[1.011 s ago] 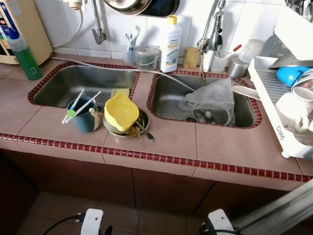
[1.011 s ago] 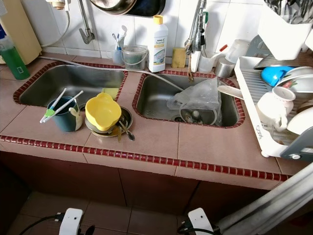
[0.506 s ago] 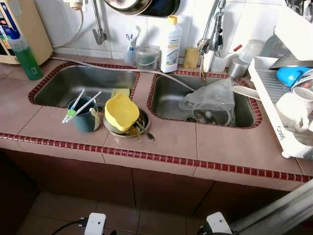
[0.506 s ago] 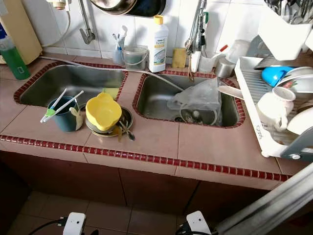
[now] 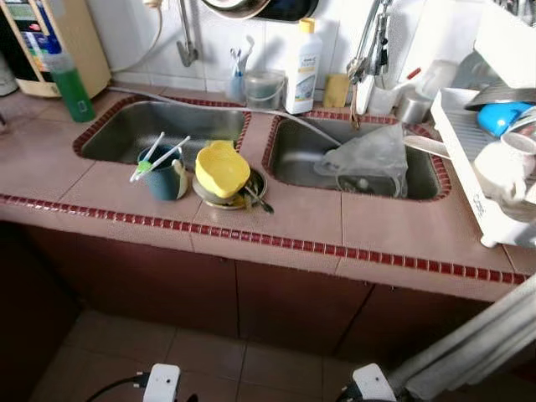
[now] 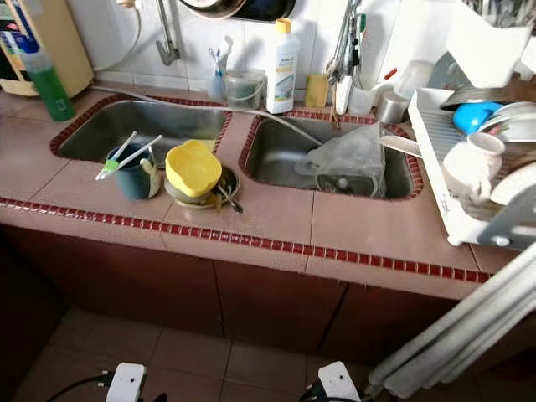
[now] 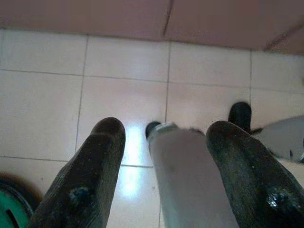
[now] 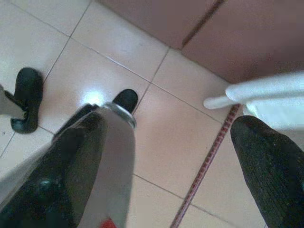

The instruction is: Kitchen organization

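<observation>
The camera has pulled back, so more floor shows; the things themselves lie as before. The yellow bowl (image 5: 222, 167) sits on a plate (image 5: 254, 186) on the table (image 5: 394, 228), near the left sink (image 5: 159, 126), beside a teal mug (image 5: 166, 177). Left hand (image 7: 164, 156) and right hand (image 8: 166, 161) hang wide apart above the floor.

**Tiled counter with two sinks**

The counter (image 5: 394, 230) carries a dark mug (image 5: 165, 177) beside a yellow bowl (image 5: 222, 168) stacked on a plate. A green bottle (image 5: 72, 84) stands far left, a white dish rack (image 5: 490, 188) far right.
</observation>
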Tool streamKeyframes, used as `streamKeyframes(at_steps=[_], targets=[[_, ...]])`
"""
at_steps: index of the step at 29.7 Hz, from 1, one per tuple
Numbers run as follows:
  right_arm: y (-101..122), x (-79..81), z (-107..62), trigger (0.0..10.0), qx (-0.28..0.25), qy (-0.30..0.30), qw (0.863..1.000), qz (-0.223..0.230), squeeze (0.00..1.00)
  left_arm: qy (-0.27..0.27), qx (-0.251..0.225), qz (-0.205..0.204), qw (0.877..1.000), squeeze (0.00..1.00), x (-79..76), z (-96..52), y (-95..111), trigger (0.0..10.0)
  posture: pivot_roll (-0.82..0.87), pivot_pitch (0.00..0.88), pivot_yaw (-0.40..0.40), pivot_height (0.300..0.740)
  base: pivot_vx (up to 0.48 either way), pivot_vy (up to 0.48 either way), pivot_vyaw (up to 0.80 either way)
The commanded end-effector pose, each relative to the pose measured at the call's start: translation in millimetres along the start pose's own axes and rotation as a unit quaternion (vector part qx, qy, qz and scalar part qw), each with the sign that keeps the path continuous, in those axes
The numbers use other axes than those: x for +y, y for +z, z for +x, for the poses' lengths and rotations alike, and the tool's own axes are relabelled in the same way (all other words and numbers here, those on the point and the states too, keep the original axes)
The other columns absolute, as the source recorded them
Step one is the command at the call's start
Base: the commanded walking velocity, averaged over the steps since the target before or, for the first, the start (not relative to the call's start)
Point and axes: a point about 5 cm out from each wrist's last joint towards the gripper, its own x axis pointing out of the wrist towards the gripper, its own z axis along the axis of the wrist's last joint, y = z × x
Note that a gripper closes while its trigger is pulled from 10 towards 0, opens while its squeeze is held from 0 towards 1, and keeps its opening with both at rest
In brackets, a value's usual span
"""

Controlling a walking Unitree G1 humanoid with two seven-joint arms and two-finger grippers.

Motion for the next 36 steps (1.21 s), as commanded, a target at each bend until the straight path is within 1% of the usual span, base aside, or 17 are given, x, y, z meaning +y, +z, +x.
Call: streamKeyframes(at_steps=[1, 15, 17, 18, 19, 20, 21, 22, 24, 26, 29, 31, 32, 33, 34, 35, 36], targets=[[-7, 3.5, -1.3, 10.0, 0.009, 0.005, 1.000, 0.007, 0.00, 0.001, -0.005, 0.007, 1.000, 0.00, 3.1, 1.2, 6, 10.0, 0.00, 0.000, -0.022, 0.740, -0.244, 0.000, 0.00], [-6, 1.6, -1.5, 10.0, 0.007, 0.005, 1.000, 0.006, 0.00, -0.004, -0.025, 0.016, 1.000, 0.00, 1.8, 3.5, 16, 10.0, 0.00, 0.000, -0.024, 0.740, -0.035, 0.000, 0.00], [-5, 0.7, -1.5, 10.0, 0.000, 0.006, 1.000, 0.022, 0.00, -0.008, -0.040, 0.021, 0.999, 0.00, 2.2, 4.9, 23, 10.0, 0.00, 0.000, -0.023, 0.740, 0.000, 0.000, 0.00], [-3, 0.0, -1.3, 10.0, -0.005, 0.007, 0.999, 0.032, 0.86, -0.010, -0.045, 0.024, 0.999, 0.00, 1.8, 5.6, 27, 10.0, 0.00, 0.000, -0.024, 0.740, 0.000, 0.000, 0.00], [-3, -0.4, -1.2, 10.0, -0.006, 0.007, 0.999, 0.032, 1.00, -0.012, -0.047, 0.023, 0.999, 0.00, 1.6, 5.9, 28, 10.0, 0.00, 0.000, -0.024, 0.740, 0.000, 0.000, 0.00], [-2, -0.4, -1.1, 10.0, -0.009, 0.009, 0.999, 0.038, 1.00, -0.014, -0.049, 0.021, 0.998, 0.00, 1.2, 6.2, 29, 10.0, 0.00, 0.000, -0.025, 0.740, 0.000, 0.000, 0.00], [0, 0.0, -0.8, 10.0, -0.013, 0.015, 0.999, 0.050, 1.00, -0.019, -0.053, 0.022, 0.998, 0.42, 0.3, 6.5, 31, 10.0, 0.00, 0.000, -0.026, 0.740, 0.000, 0.000, 0.00], [1, -0.2, -0.6, 10.0, -0.014, 0.014, 0.999, 0.047, 1.00, -0.022, -0.056, 0.024, 0.998, 1.00, -0.2, 6.7, 32, 10.0, 0.00, 0.004, -0.027, 0.740, 0.000, 0.000, 0.00], [3, 0.4, -0.2, 10.0, -0.018, 0.017, 0.999, 0.042, 1.00, -0.036, -0.062, 0.022, 0.997, 1.00, -2.5, 6.9, 34, 10.0, 0.00, 0.010, -0.027, 0.740, 0.000, 0.000, 0.00], [7, 2.0, 0.5, 10.0, -0.025, 0.024, 0.999, 0.038, 1.00, -0.047, -0.063, 0.039, 0.996, 1.00, -5.7, 7.3, 35, 10.0, 0.00, 0.017, -0.031, 0.740, 0.000, 0.000, 0.00], [9, 2.1, 0.9, 10.0, -0.031, 0.022, 0.999, 0.030, 1.00, -0.046, -0.067, 0.061, 0.995, 1.00, -6.7, 7.7, 37, 10.0, 0.01, 0.021, -0.033, 0.740, 0.000, 0.000, 0.00], [10, 2.4, 1.0, 10.0, -0.035, 0.025, 0.998, 0.035, 1.00, -0.049, -0.076, 0.059, 0.994, 1.00, -7.4, 8.0, 40, 10.0, 0.01, 0.022, -0.032, 0.740, 0.000, 0.000, 0.00], [14, 2.2, 1.5, 10.0, -0.044, 0.026, 0.998, 0.040, 1.00, -0.052, -0.094, 0.049, 0.993, 0.29, -7.6, 8.1, 46, 10.0, 0.01, 0.024, -0.031, 0.740, 0.000, 0.000, 0.00], [18, 1.8, 2.1, 10.0, -0.053, 0.027, 0.997, 0.045, 1.00, -0.050, -0.104, 0.045, 0.992, 0.00, -7.0, 8.3, 50, 10.0, 0.01, 0.026, -0.030, 0.740, 0.000, 0.000, 0.00], [21, 1.4, 2.4, 10.0, -0.059, 0.027, 0.997, 0.050, 1.00, -0.047, -0.110, 0.043, 0.992, 0.00, -6.5, 8.3, 52, 10.0, 0.01, 0.027, -0.029, 0.740, 0.000, 0.000, 0.00], [27, 1.2, 2.8, 10.0, -0.074, 0.031, 0.995, 0.057, 0.48, -0.045, -0.126, 0.035, 0.990, 0.00, -5.6, 8.2, 57, 10.0, 0.00, 0.028, -0.027, 0.740, 0.000, 0.000, 0.00], [29, 1.2, 3.0, 10.0, -0.079, 0.033, 0.995, 0.059, 0.00, -0.044, -0.131, 0.034, 0.990, 0.00, -5.3, 8.1, 59, 10.0, 0.00, 0.028, -0.027, 0.740, 0.000, 0.000, 0.00]])
